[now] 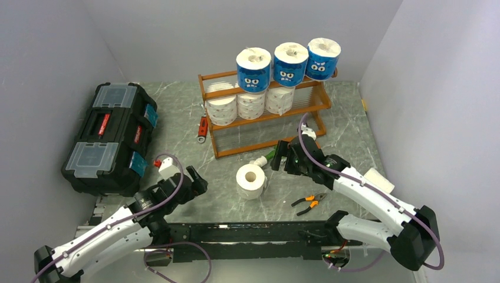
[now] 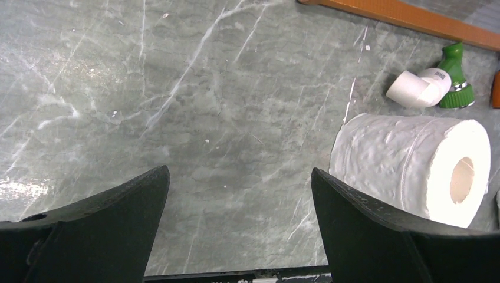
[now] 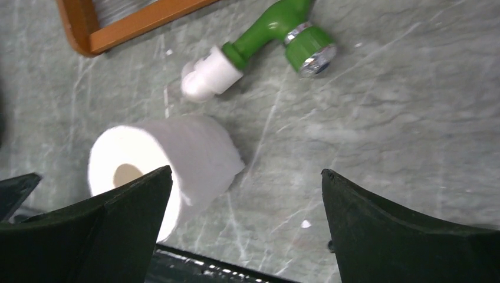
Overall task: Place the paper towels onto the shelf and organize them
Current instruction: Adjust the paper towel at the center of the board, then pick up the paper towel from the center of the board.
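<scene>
White toilet paper roll point(image 1: 250, 180) sits loose on the grey desk point(image 1: 177, 118) before the shelf point(image 1: 266, 115), between left fingers point(image 2: 106, 236) and right fingers point(image 3: 106, 230), both spread wide and empty; an off-centre pinch could squash it or nudge it away.

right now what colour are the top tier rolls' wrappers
Blue wrappers with cartoon faces; best in top external.

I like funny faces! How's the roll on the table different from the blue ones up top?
The loose roll is plain white; the blue rolls wear wrappers with cartoon faces. The loose roll sits on the table; the blue rolls line the shelf's top tier, three together. Both have hollow cores.
</scene>
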